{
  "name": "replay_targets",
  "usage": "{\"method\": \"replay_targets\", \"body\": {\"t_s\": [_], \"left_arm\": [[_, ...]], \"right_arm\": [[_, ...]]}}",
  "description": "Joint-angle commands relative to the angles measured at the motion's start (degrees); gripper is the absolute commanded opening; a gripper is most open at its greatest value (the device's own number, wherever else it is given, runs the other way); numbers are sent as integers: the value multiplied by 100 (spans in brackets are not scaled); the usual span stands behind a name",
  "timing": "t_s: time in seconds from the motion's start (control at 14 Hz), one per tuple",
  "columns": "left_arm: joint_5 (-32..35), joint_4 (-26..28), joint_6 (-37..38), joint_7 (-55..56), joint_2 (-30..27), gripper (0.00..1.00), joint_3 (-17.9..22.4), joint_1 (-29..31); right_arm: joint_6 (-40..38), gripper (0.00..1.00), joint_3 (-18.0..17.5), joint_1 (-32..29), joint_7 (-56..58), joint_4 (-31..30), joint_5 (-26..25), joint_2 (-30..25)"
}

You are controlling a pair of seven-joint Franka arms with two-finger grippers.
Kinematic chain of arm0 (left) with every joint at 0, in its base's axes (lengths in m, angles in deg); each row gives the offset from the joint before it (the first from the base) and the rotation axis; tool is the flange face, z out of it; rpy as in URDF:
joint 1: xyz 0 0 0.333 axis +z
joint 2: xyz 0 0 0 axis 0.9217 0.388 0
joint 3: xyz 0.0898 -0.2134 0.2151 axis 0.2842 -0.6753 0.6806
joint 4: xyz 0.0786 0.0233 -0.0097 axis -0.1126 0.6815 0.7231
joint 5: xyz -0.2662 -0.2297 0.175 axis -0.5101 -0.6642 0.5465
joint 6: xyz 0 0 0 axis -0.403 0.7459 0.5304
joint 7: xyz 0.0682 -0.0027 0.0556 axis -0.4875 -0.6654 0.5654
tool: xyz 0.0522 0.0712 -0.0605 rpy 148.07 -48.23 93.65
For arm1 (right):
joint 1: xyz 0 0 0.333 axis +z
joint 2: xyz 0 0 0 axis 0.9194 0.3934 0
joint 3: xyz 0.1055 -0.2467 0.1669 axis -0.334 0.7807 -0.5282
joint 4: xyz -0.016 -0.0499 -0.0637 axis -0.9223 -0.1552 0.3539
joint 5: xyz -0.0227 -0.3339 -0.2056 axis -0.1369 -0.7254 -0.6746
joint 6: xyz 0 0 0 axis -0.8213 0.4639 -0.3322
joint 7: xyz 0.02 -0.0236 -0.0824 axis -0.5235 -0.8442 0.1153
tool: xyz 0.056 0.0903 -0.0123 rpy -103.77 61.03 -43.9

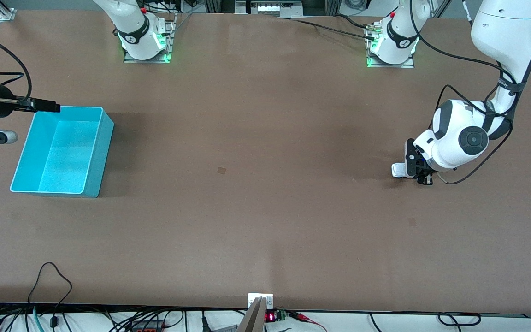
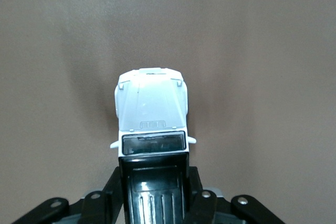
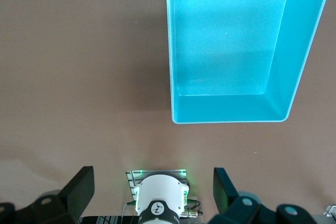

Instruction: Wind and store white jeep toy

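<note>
From the front, the left gripper [image 1: 412,173] is down at the table [image 1: 256,184] toward the left arm's end, and a bit of the white jeep toy [image 1: 398,169] pokes out beside it. The cyan bin [image 1: 62,152] sits well apart, at the right arm's end. That long carry looks like the main worry: the toy is small and smooth-sided, so if the hold is shallow it could twist or drop out partway across. Winding adds another risk, since dragging it back along the table with the wheels pressed down could make it pivot in the grip, or shoot off once let go. The right gripper [image 1: 46,105] hangs over the bin's rim at the edge of this view; that arm waits.

In the left wrist view, the jeep [image 2: 152,109] sits straight between the black fingers [image 2: 198,203], which press against its black ribbed roof section from both sides, bonnet pointing away from the gripper. It seems centred, wheels at or near the table.

The right wrist view looks down past two spread fingers [image 3: 79,190] with nothing between them, onto the empty bin [image 3: 231,114].
</note>
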Motion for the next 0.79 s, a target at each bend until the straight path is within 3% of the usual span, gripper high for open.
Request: {"method": "replay_targets", "body": {"t_s": [0.0,0.72], "left_arm": [[117,44,123,-50,-171,27,-70,43],[99,53,70,740,-66,21,-184,25]], "right_arm": [[-78,100,-30,-53,50,50,35,-3],[-78,100,-30,-53,50,50,35,-3]]}}
